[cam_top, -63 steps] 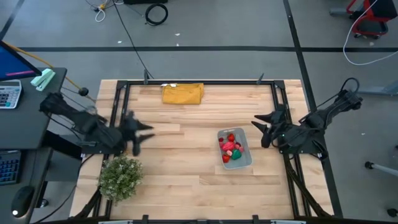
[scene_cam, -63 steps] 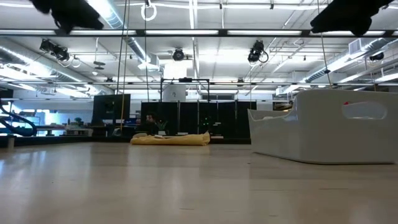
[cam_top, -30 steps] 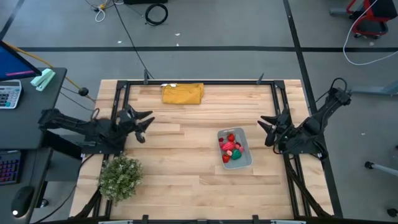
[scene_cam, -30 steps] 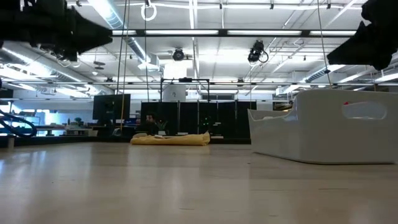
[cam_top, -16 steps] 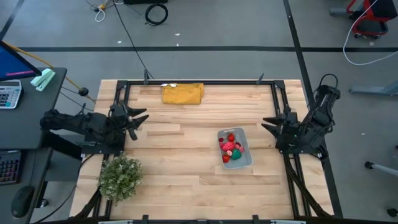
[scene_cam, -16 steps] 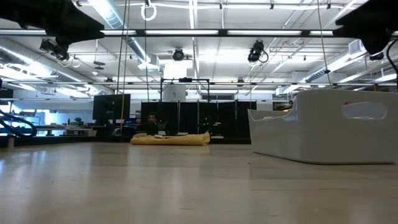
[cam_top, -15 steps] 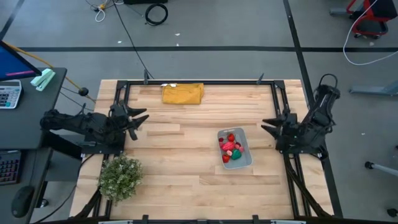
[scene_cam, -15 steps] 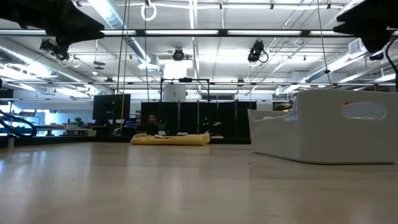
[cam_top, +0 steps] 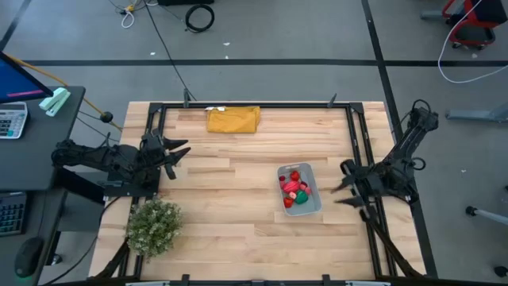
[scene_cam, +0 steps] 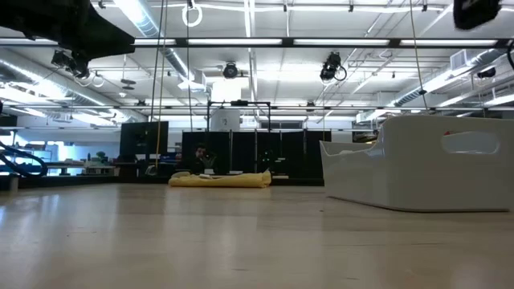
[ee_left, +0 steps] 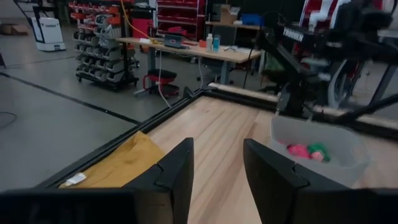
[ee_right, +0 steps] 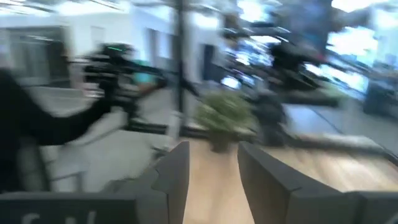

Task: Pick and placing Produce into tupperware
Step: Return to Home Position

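Over the worktop's (cam_top: 238,230) left edge my left gripper (cam_top: 176,156) hangs drawn back, fingers apart and empty. Right of centre, the tupperware (cam_top: 305,210) holds the produce (cam_top: 295,191). Near it, at the right edge, my right gripper (cam_top: 341,183) is also apart and empty. I judge packing finished and homing under way; next I only need both arms parked. Since half a second ago the left hasn't moved, while the right has swung level with the tupperware.

The low view's edge crops the tupperware (scene_cam: 418,164), whose wall hides most produce (cam_top: 296,190).
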`<state>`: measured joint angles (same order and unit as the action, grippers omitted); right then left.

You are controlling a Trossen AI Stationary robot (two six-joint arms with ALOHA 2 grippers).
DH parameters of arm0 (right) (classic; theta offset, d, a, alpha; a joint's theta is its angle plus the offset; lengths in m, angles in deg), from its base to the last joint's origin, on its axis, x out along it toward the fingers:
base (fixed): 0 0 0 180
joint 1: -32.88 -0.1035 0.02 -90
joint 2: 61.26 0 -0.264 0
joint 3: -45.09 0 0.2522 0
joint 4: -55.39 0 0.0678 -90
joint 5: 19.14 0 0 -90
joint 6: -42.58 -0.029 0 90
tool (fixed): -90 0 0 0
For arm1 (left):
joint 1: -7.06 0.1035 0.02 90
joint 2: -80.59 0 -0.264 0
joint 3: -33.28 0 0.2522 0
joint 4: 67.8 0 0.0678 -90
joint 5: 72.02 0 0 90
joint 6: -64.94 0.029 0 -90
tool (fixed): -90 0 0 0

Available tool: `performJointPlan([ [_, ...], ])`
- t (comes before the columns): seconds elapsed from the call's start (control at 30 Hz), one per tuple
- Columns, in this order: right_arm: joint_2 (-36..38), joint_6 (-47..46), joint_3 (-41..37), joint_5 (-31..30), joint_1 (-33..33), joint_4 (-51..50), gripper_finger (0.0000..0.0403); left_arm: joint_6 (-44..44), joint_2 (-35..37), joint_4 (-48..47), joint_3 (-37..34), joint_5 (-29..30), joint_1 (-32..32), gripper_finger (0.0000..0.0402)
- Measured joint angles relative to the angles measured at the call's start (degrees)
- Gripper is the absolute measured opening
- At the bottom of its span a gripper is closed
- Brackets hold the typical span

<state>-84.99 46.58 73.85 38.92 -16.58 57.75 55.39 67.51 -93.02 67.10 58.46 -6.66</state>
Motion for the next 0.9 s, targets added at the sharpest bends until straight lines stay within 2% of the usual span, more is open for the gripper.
performJointPlan([
  [0.1,1.2,-3.5,-0.3,-3.6,2.3,-3.7,0.0145,2.7,0.6,-1.7,0.0,0.0,0.0,0.0149],
  [0.23,3.5,-3.4,-0.3,-1.5,3.7,-5.5,0.0145,3.0,3.1,-3.4,0.0,0.0,0.0,0.0156],
  [0.5,11.5,-2.2,-0.3,-1.4,6.7,-13.6,0.0145,3.2,10.8,-4.9,0.0,0.0,0.0,0.0151],
  [0.9,19.7,-2.5,-6.1,0.7,13.6,-13.7,0.0145,2.9,12.5,-4.9,0.0,0.0,0.0,0.0152],
])
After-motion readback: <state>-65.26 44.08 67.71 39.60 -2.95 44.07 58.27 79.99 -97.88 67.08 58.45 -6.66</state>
